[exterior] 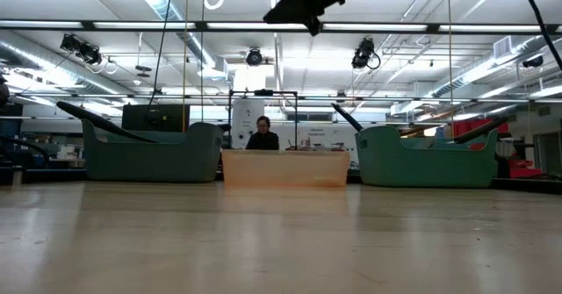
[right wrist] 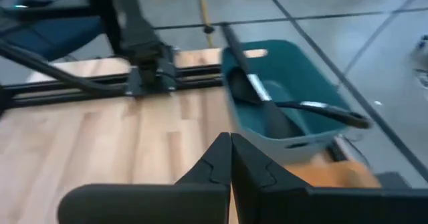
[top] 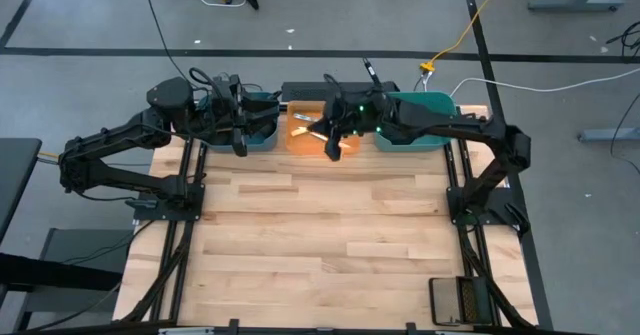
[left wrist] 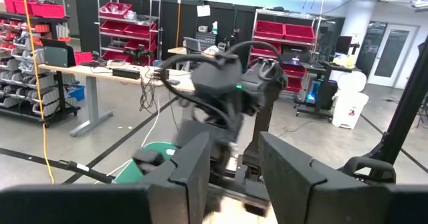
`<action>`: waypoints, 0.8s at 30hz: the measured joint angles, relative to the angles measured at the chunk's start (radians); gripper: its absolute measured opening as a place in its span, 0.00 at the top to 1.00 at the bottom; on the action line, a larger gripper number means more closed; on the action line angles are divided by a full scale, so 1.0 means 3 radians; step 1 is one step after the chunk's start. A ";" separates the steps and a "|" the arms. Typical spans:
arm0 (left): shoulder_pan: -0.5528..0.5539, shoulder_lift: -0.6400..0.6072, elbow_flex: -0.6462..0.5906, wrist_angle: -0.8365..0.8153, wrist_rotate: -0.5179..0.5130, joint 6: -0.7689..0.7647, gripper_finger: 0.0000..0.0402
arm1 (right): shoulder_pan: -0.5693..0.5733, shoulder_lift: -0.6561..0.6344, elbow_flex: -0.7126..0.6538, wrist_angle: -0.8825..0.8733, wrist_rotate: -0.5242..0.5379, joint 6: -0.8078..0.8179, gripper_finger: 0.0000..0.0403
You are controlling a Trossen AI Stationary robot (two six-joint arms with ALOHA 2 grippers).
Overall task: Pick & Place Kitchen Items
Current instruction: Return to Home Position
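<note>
Centrally, right tool (top: 334,151) over orange bin (top: 305,135); person (exterior: 262,136) beyond wood table (top: 320,245).

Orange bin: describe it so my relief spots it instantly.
Look along the far edge of the wooden table, where three bins sit in a row. The orange bin is the middle one, under the right end effector; both neighbours are teal.

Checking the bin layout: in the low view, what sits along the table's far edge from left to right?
In order: first teal bin → orange bin → second teal bin.
</note>
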 joint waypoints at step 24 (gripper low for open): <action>0.0001 0.0001 0.0003 0.0024 -0.0001 0.0000 0.66 | 0.0969 -0.1173 -0.2529 0.1836 0.0178 0.0142 1.00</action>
